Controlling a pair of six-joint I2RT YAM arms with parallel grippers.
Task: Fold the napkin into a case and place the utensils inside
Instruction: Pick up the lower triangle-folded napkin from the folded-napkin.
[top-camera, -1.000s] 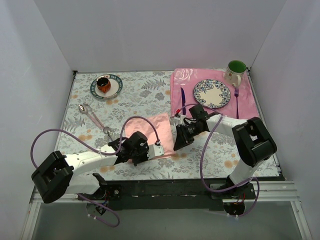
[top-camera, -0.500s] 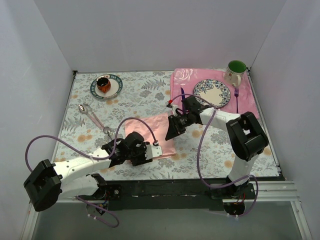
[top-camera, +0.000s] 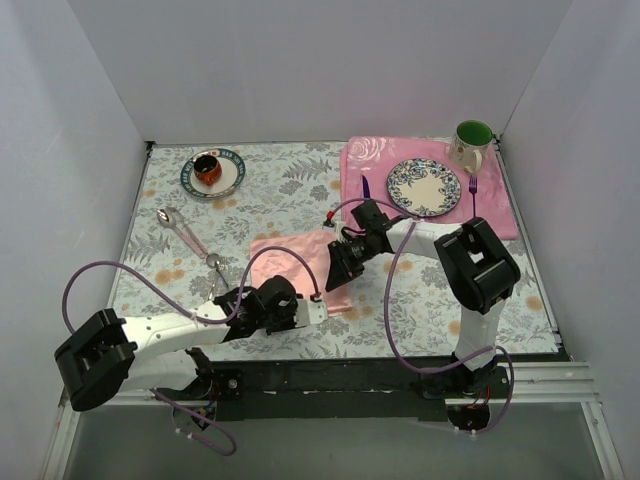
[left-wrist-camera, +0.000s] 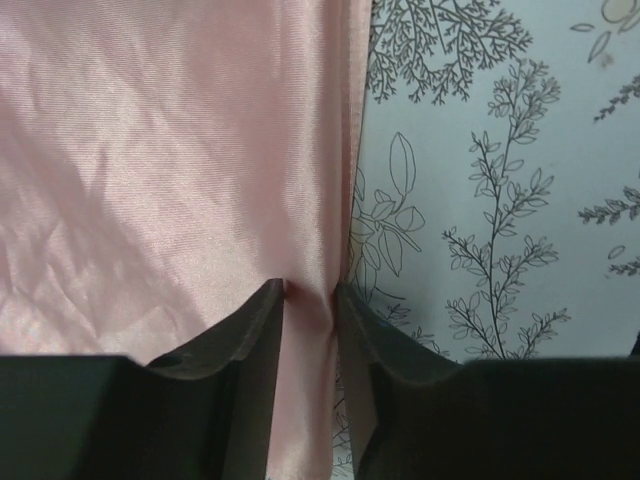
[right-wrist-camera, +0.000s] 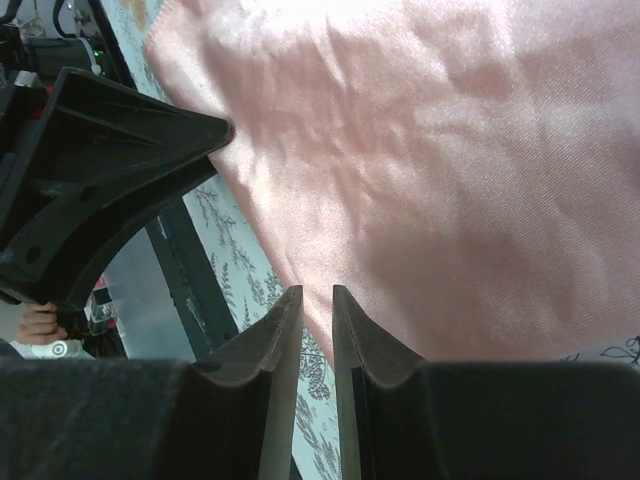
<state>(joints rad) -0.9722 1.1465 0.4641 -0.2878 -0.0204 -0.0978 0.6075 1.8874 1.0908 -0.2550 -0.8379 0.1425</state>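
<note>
**A:** Where does the napkin (top-camera: 288, 258) lie?

**B:** On the flowered table (top-camera: 290, 180), towards the front and about in the middle. It is rumpled and sits between the ends of the two arms.

**A:** And the left gripper (top-camera: 317, 306)?

**B:** It is at the napkin's near edge, towards the left corner. Its wrist camera shows the fingers (left-wrist-camera: 255, 345) standing close together with a narrow ridge of cloth pinched between them. The cloth's border runs just beside one finger, and the rest of the napkin spreads out to the other side.

**A:** What of the right gripper (top-camera: 334, 274)?

**B:** It is on the napkin's right edge, a little farther from the arm bases than the left gripper and close to it. The jaws are almost together. The flowered table shows in the thin slit between them, so it does not grip the napkin yet. In its own camera the left gripper's black body shows at the cloth's border just beyond.

**A:** And the utensils (top-camera: 185, 235)?

**B:** They are silver and lie on the table well to the left of the napkin, apart from both grippers.
</note>
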